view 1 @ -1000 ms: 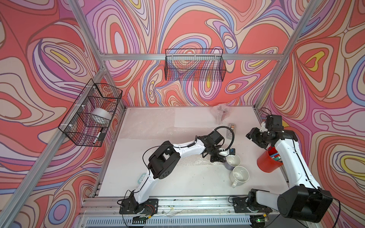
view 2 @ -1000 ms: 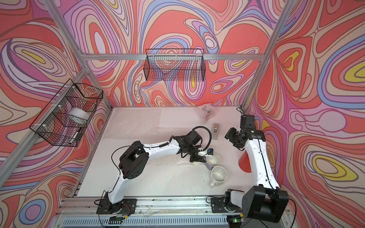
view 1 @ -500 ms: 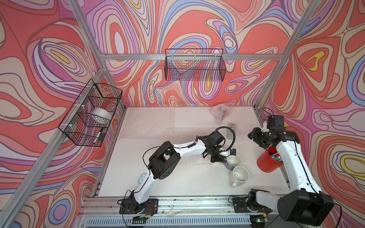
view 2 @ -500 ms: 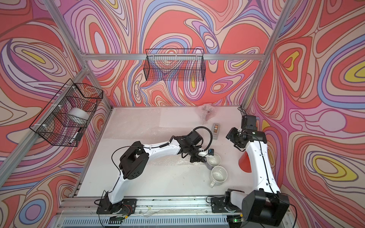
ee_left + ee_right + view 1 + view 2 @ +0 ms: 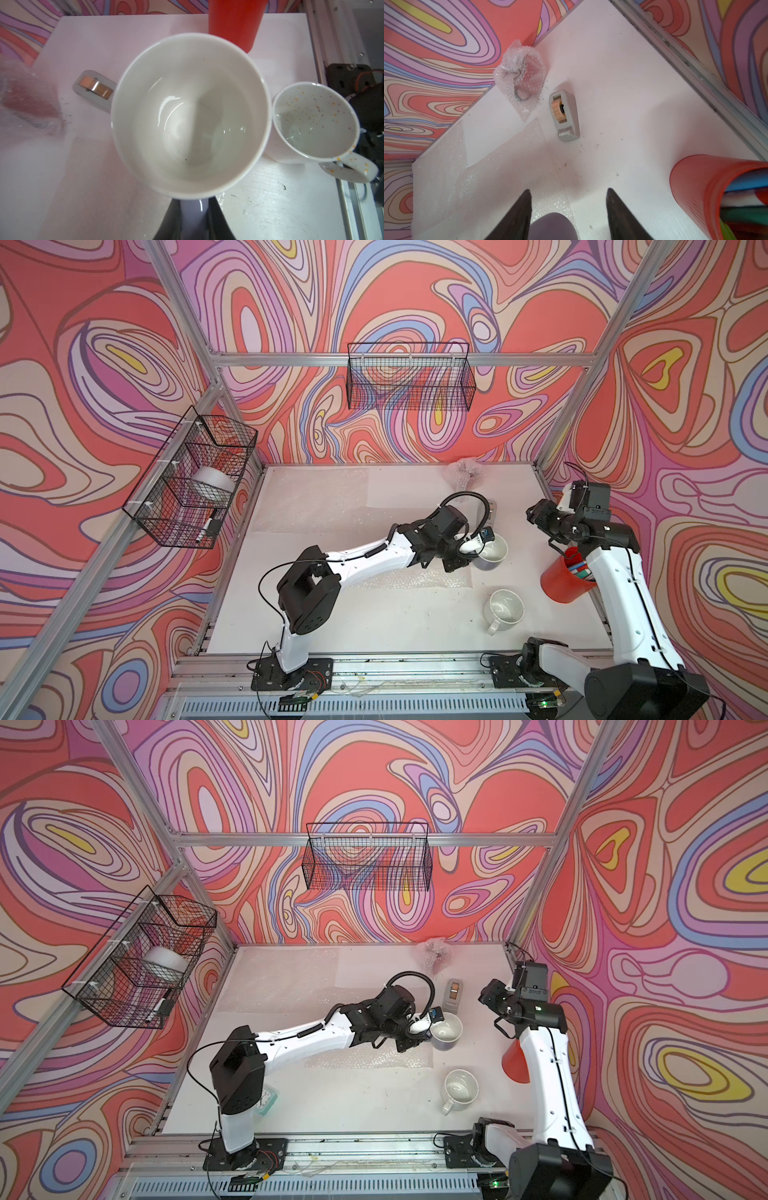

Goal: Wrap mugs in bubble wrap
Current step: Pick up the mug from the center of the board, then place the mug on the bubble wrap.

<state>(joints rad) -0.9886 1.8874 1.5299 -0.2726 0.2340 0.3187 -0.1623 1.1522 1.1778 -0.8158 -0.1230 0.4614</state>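
My left gripper (image 5: 465, 551) (image 5: 419, 1029) (image 5: 194, 202) is shut on the handle of the pale lavender mug (image 5: 492, 551) (image 5: 445, 1029) (image 5: 191, 114). The mug is upright with a white inside, above the right edge of a bubble wrap sheet (image 5: 415, 578) (image 5: 374, 1058). A white speckled mug (image 5: 505, 605) (image 5: 460, 1088) (image 5: 315, 122) stands nearer the front. A red mug bundled in bubble wrap (image 5: 465, 472) (image 5: 434, 955) (image 5: 523, 70) lies at the back wall. Another flat bubble wrap sheet (image 5: 316, 497) (image 5: 500, 166) covers the back left. My right gripper (image 5: 540, 526) (image 5: 492, 1002) (image 5: 568, 190) hangs open and empty, apart from the lavender mug.
A red cup with markers (image 5: 565, 578) (image 5: 515, 1060) (image 5: 234, 20) (image 5: 716, 197) stands by the right rail under my right arm. A grey tape dispenser (image 5: 491, 510) (image 5: 454, 994) (image 5: 563, 116) lies behind the lavender mug. Wire baskets (image 5: 409, 381) (image 5: 195, 481) hang on the walls.
My left gripper has tightened on the lavender mug's handle, and the mug has been lifted off the table. My right gripper has risen a little.
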